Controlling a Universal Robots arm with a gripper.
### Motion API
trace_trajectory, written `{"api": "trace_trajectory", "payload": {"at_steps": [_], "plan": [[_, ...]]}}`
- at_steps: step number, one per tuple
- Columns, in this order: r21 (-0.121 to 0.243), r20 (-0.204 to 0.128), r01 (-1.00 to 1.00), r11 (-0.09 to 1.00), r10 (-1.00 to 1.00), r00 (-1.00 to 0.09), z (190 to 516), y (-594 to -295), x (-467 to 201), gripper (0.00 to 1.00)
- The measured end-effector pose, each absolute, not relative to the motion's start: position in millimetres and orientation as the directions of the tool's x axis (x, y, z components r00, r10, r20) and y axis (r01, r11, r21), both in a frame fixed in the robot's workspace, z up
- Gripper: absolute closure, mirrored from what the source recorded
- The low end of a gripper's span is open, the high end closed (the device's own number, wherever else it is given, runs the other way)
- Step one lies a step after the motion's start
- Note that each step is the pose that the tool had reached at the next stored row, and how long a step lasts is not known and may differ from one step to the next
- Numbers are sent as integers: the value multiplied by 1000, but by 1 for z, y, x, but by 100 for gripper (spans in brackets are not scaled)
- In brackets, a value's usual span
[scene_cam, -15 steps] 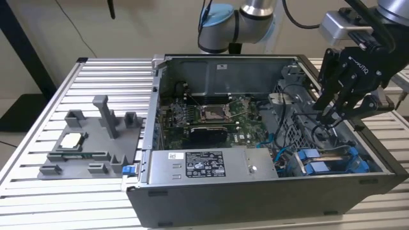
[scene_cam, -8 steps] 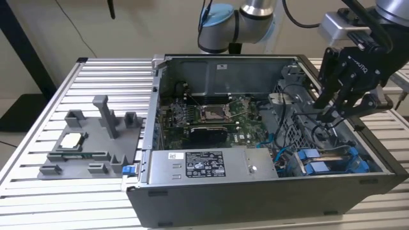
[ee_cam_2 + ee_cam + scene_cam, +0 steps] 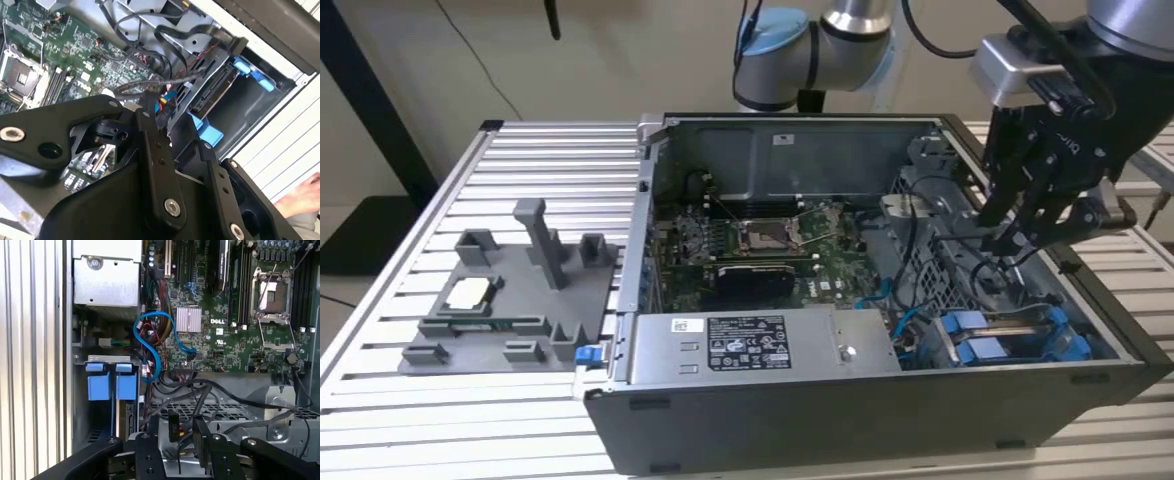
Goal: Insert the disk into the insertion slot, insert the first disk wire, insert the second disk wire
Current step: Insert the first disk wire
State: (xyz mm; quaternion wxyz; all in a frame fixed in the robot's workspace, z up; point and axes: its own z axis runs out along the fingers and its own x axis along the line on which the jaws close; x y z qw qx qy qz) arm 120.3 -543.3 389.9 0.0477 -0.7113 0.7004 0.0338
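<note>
At the black plug of a disk wire [image 3: 173, 424] with the gripper [image 3: 176, 434] open, plug upright, likely for a straight push onto its socket. Hanging about level with the top of the computer case [image 3: 881, 440], right beside the drive bay [image 3: 82, 359], for short reach. Just past, disk [image 3: 126, 387] seated in that bay, blue carrier tabs outward, insertion apparently done. Farthest, green motherboard [image 3: 225, 347], untouched.

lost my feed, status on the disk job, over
gripper high above cables by bay, at black connector. disk in bay. person's hand outside case.
</note>
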Motion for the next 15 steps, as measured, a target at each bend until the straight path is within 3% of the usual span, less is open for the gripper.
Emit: {"api": "trace_trajectory", "payload": {"at_steps": [7, 8, 14, 15], "plan": [[-43, -114, -999, -14, -993, 19, 390, -543, 119, 62], [-44, -115, -999, -14, -993, 19, 390, -543, 118, 69], [-46, -114, -999, -12, -993, 17, 389, -543, 118, 71], [-46, -114, -999, -12, -993, 17, 389, -543, 118, 79]]}}
